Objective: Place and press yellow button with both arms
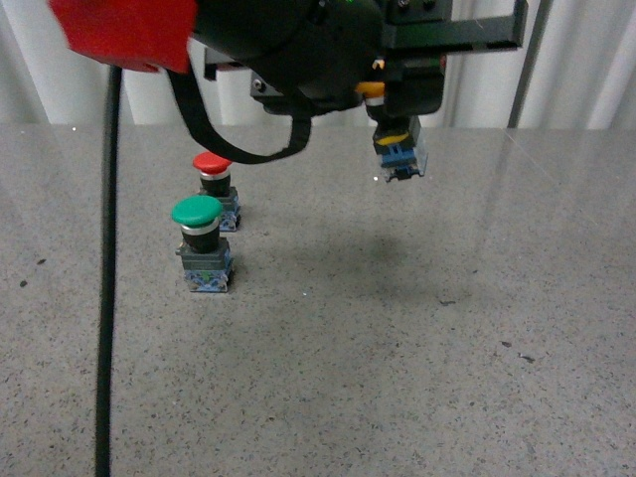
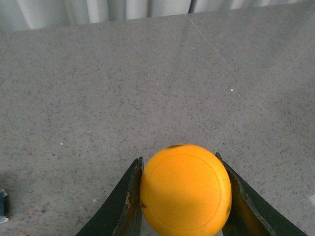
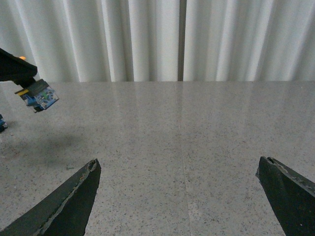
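Left pincer (image 2: 178, 158) clamped on the yellow button (image 2: 185, 194), one finger against each side of the cap. Button held clear of the surface (image 1: 397, 378) with its base hanging down, towards the far edge. It is well to the right of the green button (image 1: 199, 238) and red button (image 1: 213, 177), which stand on the surface. Right pincer (image 3: 178, 161) spread wide, holding nothing, well apart from the yellow button.

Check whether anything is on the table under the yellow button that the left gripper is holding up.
Nothing visible is. The yellow button hangs in the left gripper over bare table; the green button and red button stand off to its left, clear of the spot beneath it.
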